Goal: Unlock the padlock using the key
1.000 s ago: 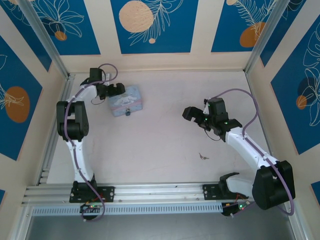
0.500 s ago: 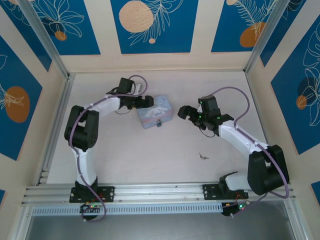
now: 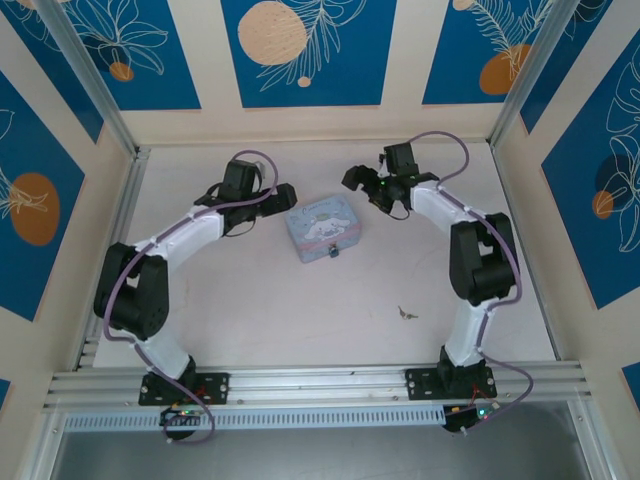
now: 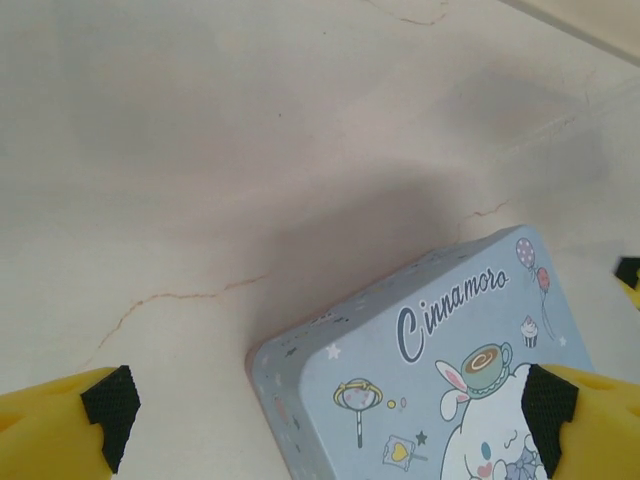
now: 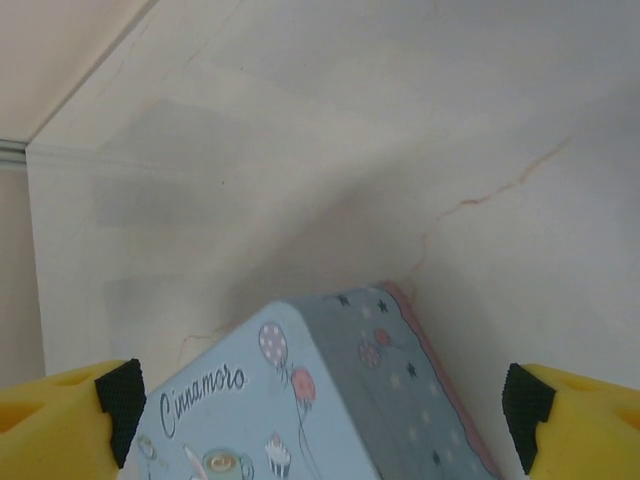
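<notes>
Walls of blue leaf-print panels close the cell on three sides, well back from both wrists. Table is pale and matte with hairline cracks; it looks grippy enough, though thin flat items will probably be hard to pinch off it.

Tin sits between the two grippers, just ahead of and below each set of jaws. It is likely light and rigid with slick printed sides, and it may slide if nudged.

Left gripper has its jaws spread fully, holding nothing, with a corner of the tin in its gap in the wrist view. Right gripper is also wide apart and empty, the opposite corner of the tin lying ahead of it.

Padlock hangs at the tin's face turned away from both jaws. Tiny, hard metal, probably swings; best steadied by its body.

Key lies flat, well apart from both jaws on the near side. Thin, stiff, slippery; take it by the bow, edge-on.
</notes>
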{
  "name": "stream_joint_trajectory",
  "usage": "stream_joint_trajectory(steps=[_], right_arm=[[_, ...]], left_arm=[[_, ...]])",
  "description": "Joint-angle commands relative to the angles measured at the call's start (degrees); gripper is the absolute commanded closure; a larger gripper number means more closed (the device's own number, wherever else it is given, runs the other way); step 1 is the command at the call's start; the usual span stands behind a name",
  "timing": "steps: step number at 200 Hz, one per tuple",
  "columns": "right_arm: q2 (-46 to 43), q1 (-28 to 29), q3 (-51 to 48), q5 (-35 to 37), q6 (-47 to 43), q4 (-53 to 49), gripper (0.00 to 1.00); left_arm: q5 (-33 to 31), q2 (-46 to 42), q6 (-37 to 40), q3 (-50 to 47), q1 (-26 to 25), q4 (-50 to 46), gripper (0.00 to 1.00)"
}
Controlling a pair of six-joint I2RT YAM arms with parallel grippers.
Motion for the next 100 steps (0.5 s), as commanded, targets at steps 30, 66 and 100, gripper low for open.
stream_joint_trajectory(steps=[30,66,100], right_arm=[[1.1,3.2,-1.5,-4.5,0.3,-2.0,0.07],[-5.2,5.7,-11.9,-5.6,3.0,5.4,0.07],[-10.9,8.5,-19.2,-5.0,5.6,9.5,0.07]], left_arm=[[0.4,-2.4,-3.5,-5.7,0.1,1.4,0.01],[0.3,-4.0,-3.5,-9.7,0.1,3.7,0.01],[2.2,-3.8,-4.1,-12.2,0.1,6.7,0.01]])
